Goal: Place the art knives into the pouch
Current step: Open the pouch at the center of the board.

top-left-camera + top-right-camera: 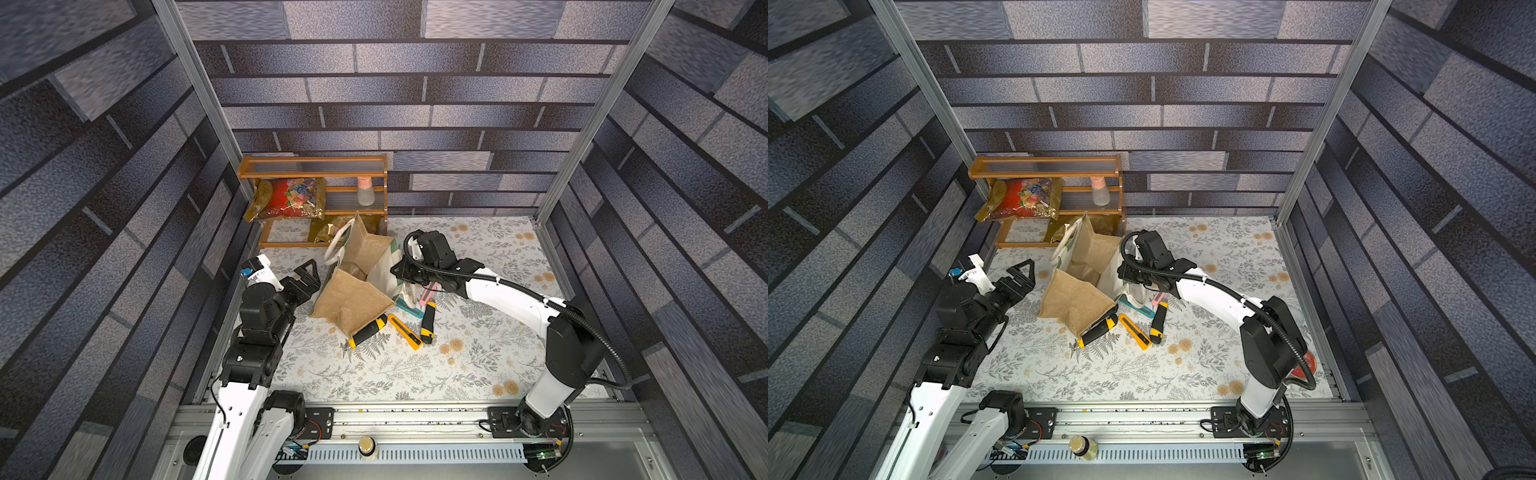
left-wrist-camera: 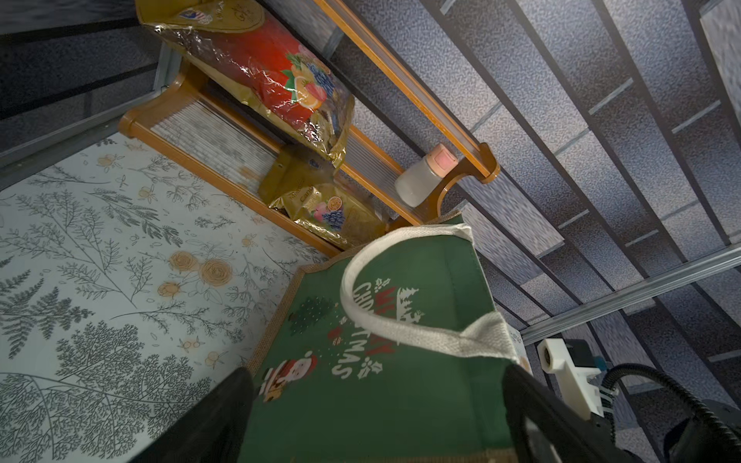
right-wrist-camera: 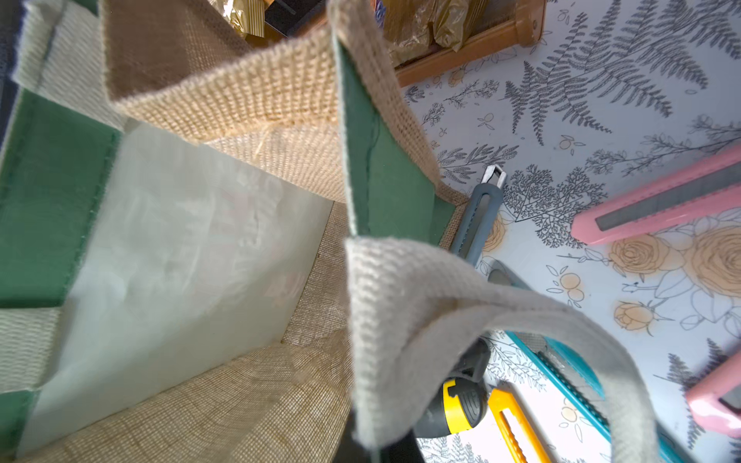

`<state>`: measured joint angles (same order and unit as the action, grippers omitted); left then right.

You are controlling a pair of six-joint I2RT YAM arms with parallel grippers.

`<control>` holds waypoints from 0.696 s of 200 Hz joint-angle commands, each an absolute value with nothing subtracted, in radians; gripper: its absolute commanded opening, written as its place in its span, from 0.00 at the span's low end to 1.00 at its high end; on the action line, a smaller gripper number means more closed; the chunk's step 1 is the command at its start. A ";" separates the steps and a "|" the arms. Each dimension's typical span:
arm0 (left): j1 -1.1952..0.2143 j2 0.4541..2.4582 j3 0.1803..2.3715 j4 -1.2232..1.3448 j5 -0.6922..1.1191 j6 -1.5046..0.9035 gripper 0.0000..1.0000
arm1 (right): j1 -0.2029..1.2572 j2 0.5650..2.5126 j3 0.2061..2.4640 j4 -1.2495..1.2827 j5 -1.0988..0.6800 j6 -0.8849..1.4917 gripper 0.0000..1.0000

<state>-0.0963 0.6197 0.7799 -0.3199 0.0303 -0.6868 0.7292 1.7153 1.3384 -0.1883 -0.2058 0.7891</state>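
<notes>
A white worktop (image 1: 415, 374) printed with grey ferns and orange flowers is sitting inside walls papered like grey-blue bricks. An orange-brown wooden shelf (image 1: 313, 163) is standing at the back, carrying a red-and-gold foil snack bag (image 1: 291, 199) and a small cloudy bottle with a pink cap (image 1: 365, 193).

The tan burlap pouch with a green Merry Christmas front (image 1: 353, 299) is standing upright in the middle, its mouth gaping upward. A black-and-yellow art knife (image 1: 368, 331) is lying flat and slantwise right against the pouch's near edge. A flat orange art knife (image 1: 405, 331) is slanting the other way beside it. A second black-and-yellow art knife (image 1: 428, 318) is running nearly front to back.

The left gripper (image 1: 312, 277) is hanging wide open beside the green front, holding nothing. The right gripper (image 1: 398, 272) is clenched at the pouch's rim, pinching the white strap handle (image 3: 401, 320) (its fingertips are hiding under the wrist in both top views). A teal art knife (image 1: 409, 309) and a pink art knife (image 1: 429, 292) are peeking out from behind that arm.
</notes>
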 commanded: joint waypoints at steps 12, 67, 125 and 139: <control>-0.101 0.674 0.892 -0.441 0.045 -0.624 1.00 | 0.744 1.730 1.416 -0.256 -0.183 0.734 0.00; -0.237 0.954 1.103 -0.467 0.044 -0.500 1.00 | 0.762 1.730 1.472 -0.290 -0.192 0.668 0.00; -0.224 1.179 1.268 -0.540 0.051 -0.421 0.99 | 0.768 1.729 1.501 -0.287 -0.222 0.638 0.00; -0.220 1.208 1.282 -0.568 0.028 -0.403 0.97 | 0.769 1.728 1.503 -0.285 -0.222 0.636 0.00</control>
<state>-0.2310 1.1797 1.2385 -0.4995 0.0471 -0.4664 0.7589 1.7241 1.4651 -0.2897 -0.2108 0.6632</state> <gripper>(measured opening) 0.985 0.050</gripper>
